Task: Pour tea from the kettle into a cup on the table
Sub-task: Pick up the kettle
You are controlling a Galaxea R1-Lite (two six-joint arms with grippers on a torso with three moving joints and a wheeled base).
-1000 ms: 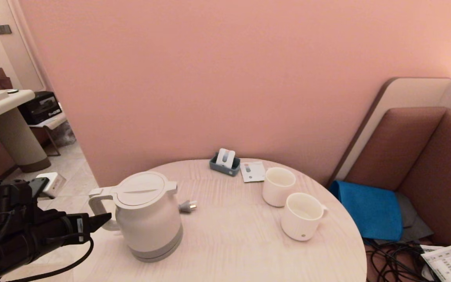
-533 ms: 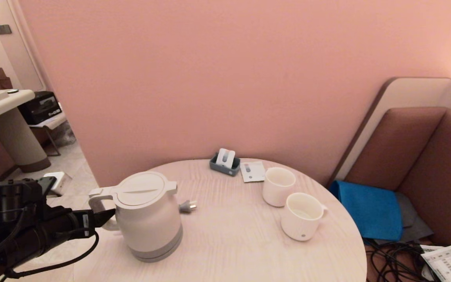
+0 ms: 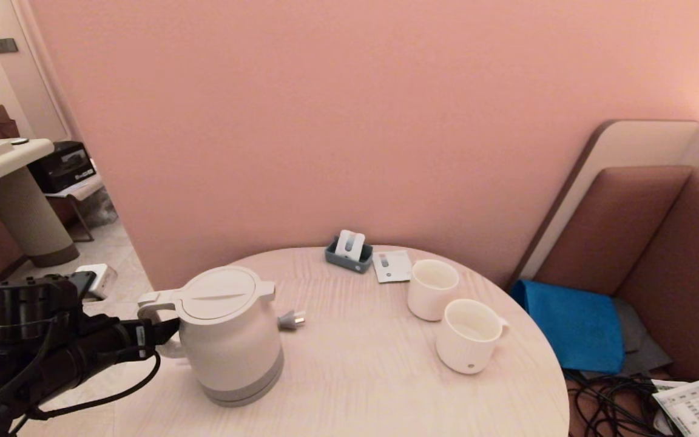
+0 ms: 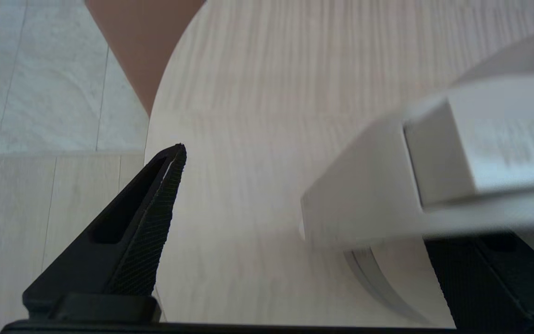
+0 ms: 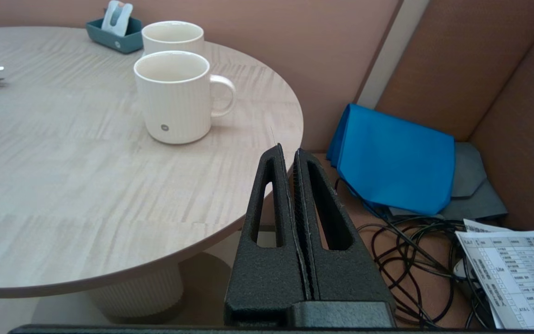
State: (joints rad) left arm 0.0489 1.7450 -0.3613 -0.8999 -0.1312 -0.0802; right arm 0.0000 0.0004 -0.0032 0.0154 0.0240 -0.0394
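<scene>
The cream-white kettle (image 3: pixel 228 334) stands upright on the left of the round pale-wood table (image 3: pixel 355 376). My left gripper (image 3: pixel 166 331) is open at the kettle's loop handle (image 3: pixel 150 305), one fingertip reaching into the loop. In the left wrist view the left gripper (image 4: pixel 295 153) has the handle (image 4: pixel 378 185) lying between its fingers; it hides one finger, and I see no grip on it. The ribbed cup (image 3: pixel 469 335) with a grey dot stands at the right. My right gripper (image 5: pixel 288 150) is shut on nothing, parked beyond the table's right edge, with the cup (image 5: pixel 176 99) ahead.
A plain white cup (image 3: pixel 431 289) stands just behind the ribbed one. A grey plug (image 3: pixel 290 319) lies beside the kettle. A teal sachet tray (image 3: pixel 348 254) and a card (image 3: pixel 391 266) sit at the back. A blue cloth (image 3: pixel 574 325) and cables (image 3: pixel 610 400) lie off the table's right side.
My left arm has moved right and slightly down, bringing its fingertip from short of the handle into the handle loop. Kettle and cups have not moved.
</scene>
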